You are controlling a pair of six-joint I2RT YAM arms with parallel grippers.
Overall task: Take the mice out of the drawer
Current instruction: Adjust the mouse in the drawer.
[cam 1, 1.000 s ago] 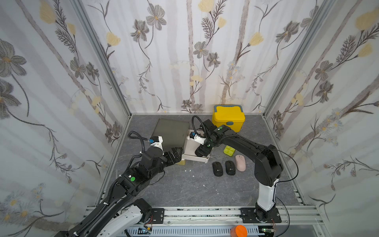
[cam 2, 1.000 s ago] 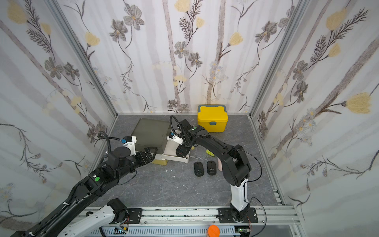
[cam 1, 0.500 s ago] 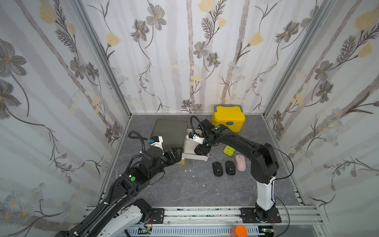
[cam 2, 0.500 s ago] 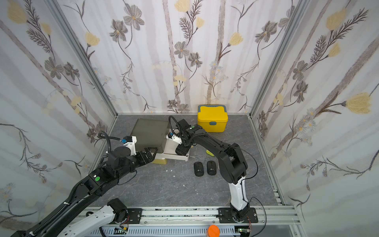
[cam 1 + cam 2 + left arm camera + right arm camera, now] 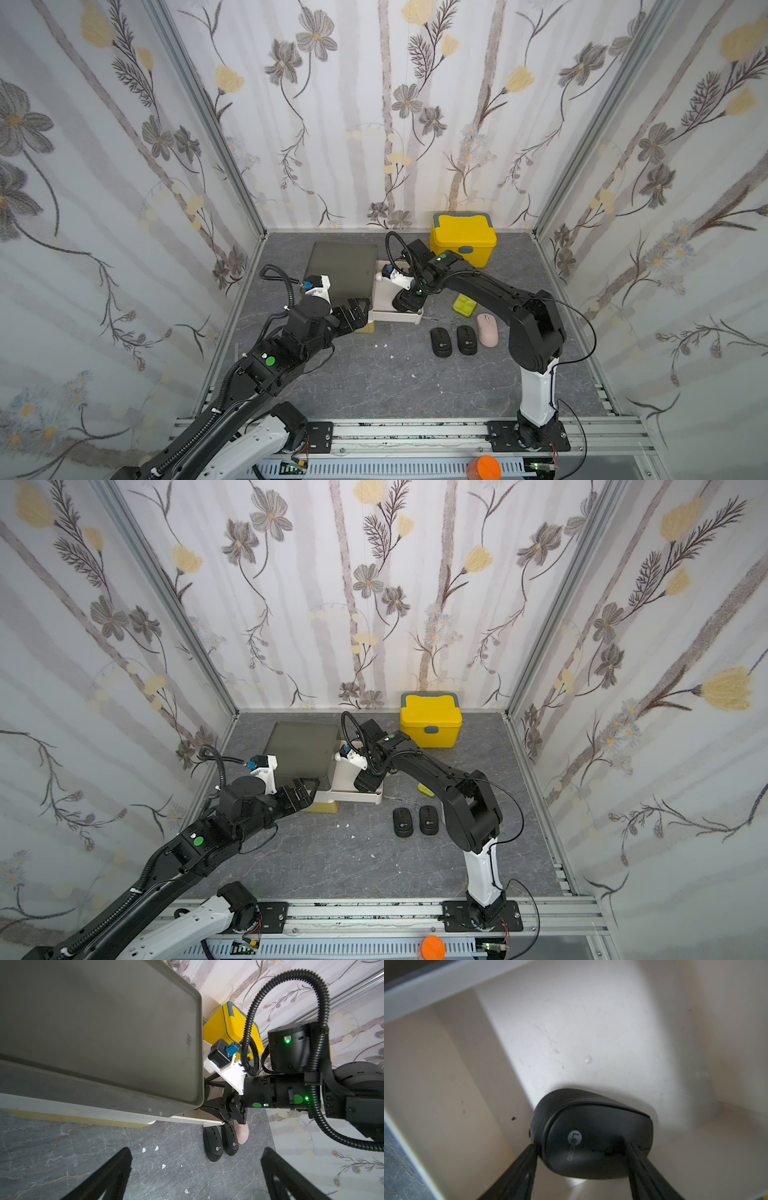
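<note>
A white drawer (image 5: 395,318) (image 5: 353,798) stands pulled out of a low cabinet. My right gripper (image 5: 409,305) (image 5: 368,783) reaches down into it. In the right wrist view that gripper (image 5: 581,1147) is shut on a slim black mouse (image 5: 591,1126) with a pale logo, one finger against each side. Two black mice (image 5: 441,343) (image 5: 467,340) and a pale pink mouse (image 5: 487,330) lie side by side on the table in front of the drawer. My left gripper (image 5: 357,316) (image 5: 195,1151) hangs open and holds nothing, by the cabinet's front right corner.
The cabinet's dark grey top (image 5: 340,268) is left of the drawer. A yellow lidded box (image 5: 463,243) stands at the back wall. A lime-green pill box (image 5: 464,304) lies right of the drawer, under the right arm. Patterned walls close in three sides.
My right gripper has moved a little further back into the drawer and its jaws have narrowed onto the black mouse. The left arm has not moved.
</note>
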